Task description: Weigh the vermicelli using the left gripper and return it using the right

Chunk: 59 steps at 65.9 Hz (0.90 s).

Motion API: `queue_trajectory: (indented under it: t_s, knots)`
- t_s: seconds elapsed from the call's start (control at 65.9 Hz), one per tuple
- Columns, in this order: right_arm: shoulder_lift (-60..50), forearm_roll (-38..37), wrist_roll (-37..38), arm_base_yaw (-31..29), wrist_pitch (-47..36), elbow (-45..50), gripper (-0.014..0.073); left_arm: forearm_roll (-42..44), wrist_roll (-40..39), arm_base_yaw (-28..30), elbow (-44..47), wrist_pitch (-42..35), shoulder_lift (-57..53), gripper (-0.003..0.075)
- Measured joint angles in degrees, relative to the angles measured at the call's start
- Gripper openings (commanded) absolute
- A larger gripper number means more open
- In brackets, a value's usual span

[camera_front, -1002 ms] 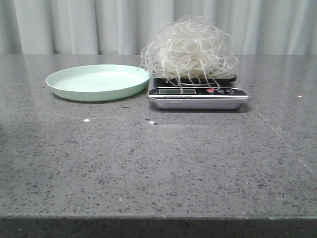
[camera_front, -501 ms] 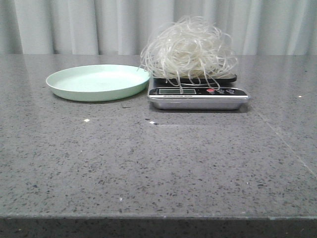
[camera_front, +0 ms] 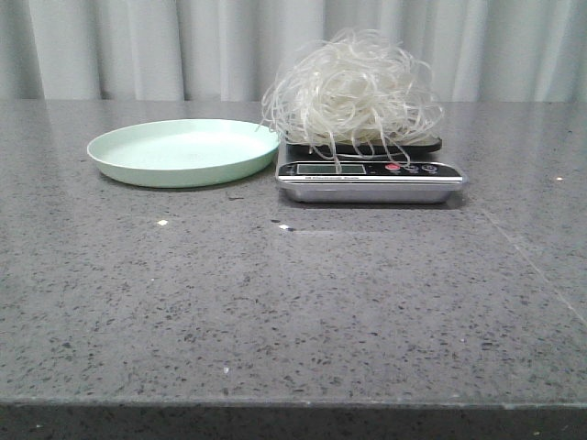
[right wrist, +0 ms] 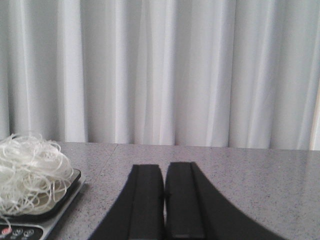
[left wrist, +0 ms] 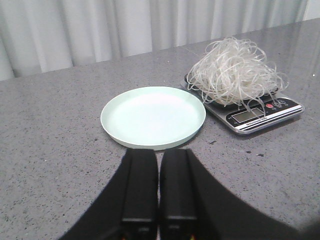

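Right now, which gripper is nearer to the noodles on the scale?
Right, as best the wrist views show. The right gripper sits back from and to the front right of the scale holding the noodles. The left gripper sits in front of the empty plate, noodles farther off.

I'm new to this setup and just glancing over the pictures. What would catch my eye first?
The fluffy heap of whitish vermicelli piled on the kitchen scale, strands drooping over its display. Just to its left sits an empty pale green plate, its rim close against the scale. Both the left hand and the right hand are shut and hold nothing, back from the items.
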Motion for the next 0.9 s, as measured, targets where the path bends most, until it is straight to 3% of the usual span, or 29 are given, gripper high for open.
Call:
queue_trajectory:
  t_s: [0.258, 0.516, 0.622, 0.744, 0.789, 0.896]
  knots:
    - [21.6, 0.1, 0.0, 0.0, 12.7, -18.1, 0.0188, -0.1, 0.0, 0.0, 0.0, -0.7, 0.0, 0.0127]
    - [27.3, 0.5, 0.0, 4.1, 16.5, -19.8, 0.0203, -0.1, 0.0, 0.0, 0.0, -0.8, 0.0, 0.0127]
    - [29.1, 0.8, 0.0, 7.1, 19.4, -22.4, 0.0332, -0.1, 0.0, 0.0, 0.0, -0.8, 0.0, 0.0127]
    - [35.4, 0.8, 0.0, 12.0, 25.5, -29.1, 0.0582, -0.1, 0.0, 0.0, 0.0, -0.8, 0.0, 0.0127]
    - [38.0, 0.8, 0.0, 13.8, 27.4, -32.7, 0.0622, -0.1, 0.0, 0.0, 0.0, -0.8, 0.0, 0.0127]
    - [44.8, 1.3, 0.0, 18.5, 31.1, -40.7, 0.0603, -0.1, 0.0, 0.0, 0.0, -0.8, 0.0, 0.0127]
